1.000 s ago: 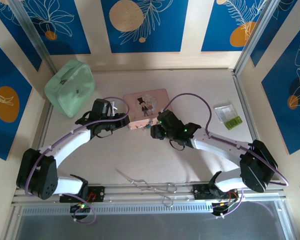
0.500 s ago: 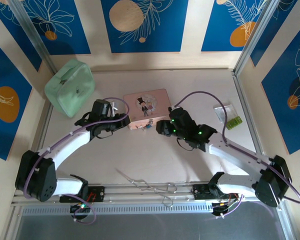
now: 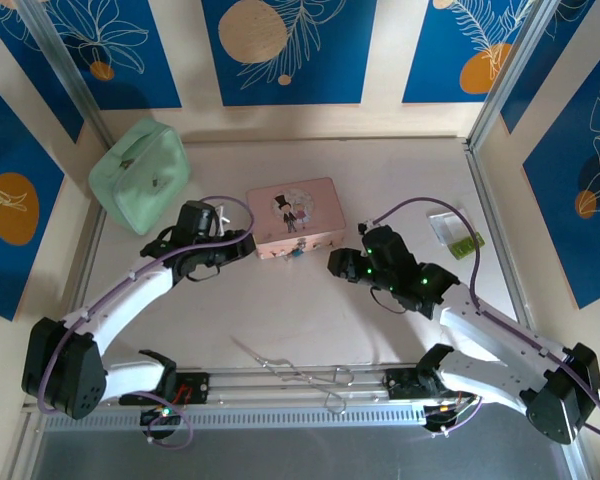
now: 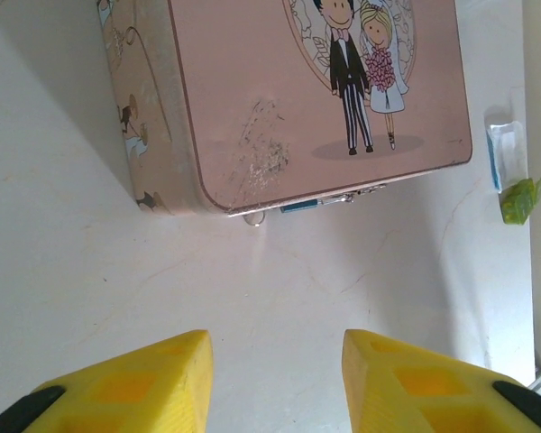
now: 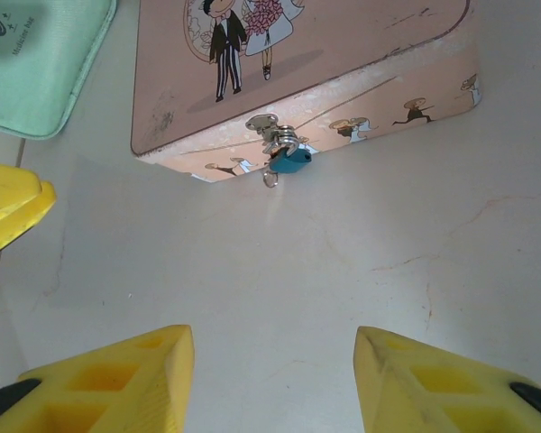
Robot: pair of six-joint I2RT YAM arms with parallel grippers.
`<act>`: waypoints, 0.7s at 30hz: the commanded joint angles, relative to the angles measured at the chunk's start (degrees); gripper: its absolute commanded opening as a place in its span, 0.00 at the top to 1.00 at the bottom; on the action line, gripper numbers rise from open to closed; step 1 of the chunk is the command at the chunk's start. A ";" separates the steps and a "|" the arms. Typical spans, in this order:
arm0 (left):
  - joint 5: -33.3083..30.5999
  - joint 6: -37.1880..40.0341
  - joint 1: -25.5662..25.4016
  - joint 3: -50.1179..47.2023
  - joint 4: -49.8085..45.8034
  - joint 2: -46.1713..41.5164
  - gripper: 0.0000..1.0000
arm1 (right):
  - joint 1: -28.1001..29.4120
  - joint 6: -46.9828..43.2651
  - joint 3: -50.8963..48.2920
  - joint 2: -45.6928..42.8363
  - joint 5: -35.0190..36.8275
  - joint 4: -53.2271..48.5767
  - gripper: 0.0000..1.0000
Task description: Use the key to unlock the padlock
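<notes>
The tiny blue padlock (image 5: 290,161) hangs on the clasp at the front edge of the pink picture box (image 5: 343,54). It appears as a blue sliver (image 4: 299,206) in the left wrist view and as a speck (image 3: 298,252) from above. A small silvery loop (image 5: 270,178) sticks out below it and looks like the key's head. My right gripper (image 5: 273,361) is open, a short way in front of the padlock with bare table between its fingers. My left gripper (image 4: 275,361) is open too, near the box's left front corner (image 3: 242,243), touching nothing.
A mint green pouch (image 3: 140,175) lies at the back left. Long metal forceps (image 3: 295,365) rest near the front rail. A clear packet with a green piece (image 3: 455,232) sits at the right. A yellow finger (image 5: 9,203) of the left gripper shows at the left edge of the right wrist view.
My right gripper has drawn back from the box's front edge, and its arm has swung out to the right. The left arm has barely moved.
</notes>
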 commanded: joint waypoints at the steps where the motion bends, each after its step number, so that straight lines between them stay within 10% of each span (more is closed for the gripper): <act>1: -1.11 0.70 -0.34 1.64 -0.61 -0.60 0.57 | -0.72 -0.06 0.23 -0.33 -1.78 -0.39 0.50; 21: -1.12 -0.89 -0.41 7.59 1.20 9.62 0.43 | -1.27 -2.62 -1.62 19.38 -11.38 20.34 0.47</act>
